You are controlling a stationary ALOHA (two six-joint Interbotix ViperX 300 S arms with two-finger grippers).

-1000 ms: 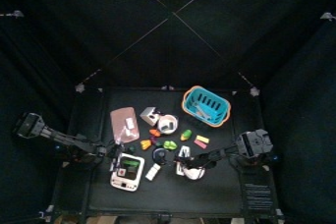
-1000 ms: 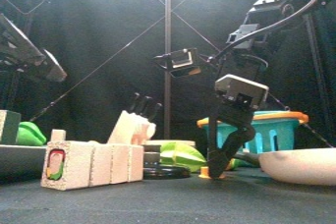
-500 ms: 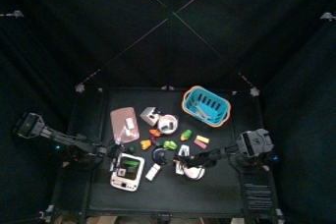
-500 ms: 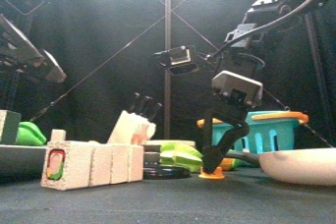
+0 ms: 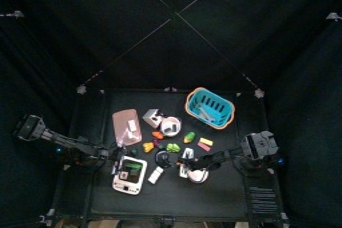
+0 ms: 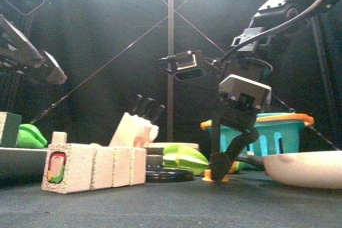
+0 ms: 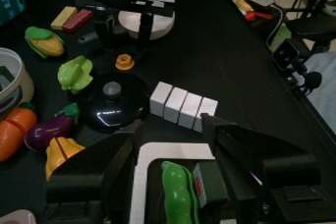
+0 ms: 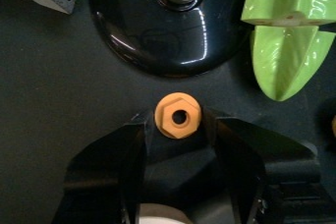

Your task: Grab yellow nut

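The yellow nut (image 8: 176,114), a small orange-yellow hex nut, lies flat on the black table. In the right wrist view it sits between the tips of my right gripper (image 8: 180,130), whose jaws stand open on either side of it. In the front view the right gripper (image 6: 222,164) hangs low over the nut (image 6: 214,176), close to the table. The nut also shows in the left wrist view (image 7: 125,62), far from my left gripper (image 7: 171,141). That gripper is open and empty over a white tray holding a green pepper (image 7: 178,184).
A black pan lid (image 8: 178,22) and a green leafy vegetable (image 8: 292,31) lie just beyond the nut. A white bowl (image 6: 310,167) stands to its right and a blue basket (image 5: 209,107) behind. White blocks (image 7: 182,105) and several toy vegetables lie mid-table.
The right gripper lifted slightly off the nut and has come back down over it. The nut has not moved. The left arm is still.
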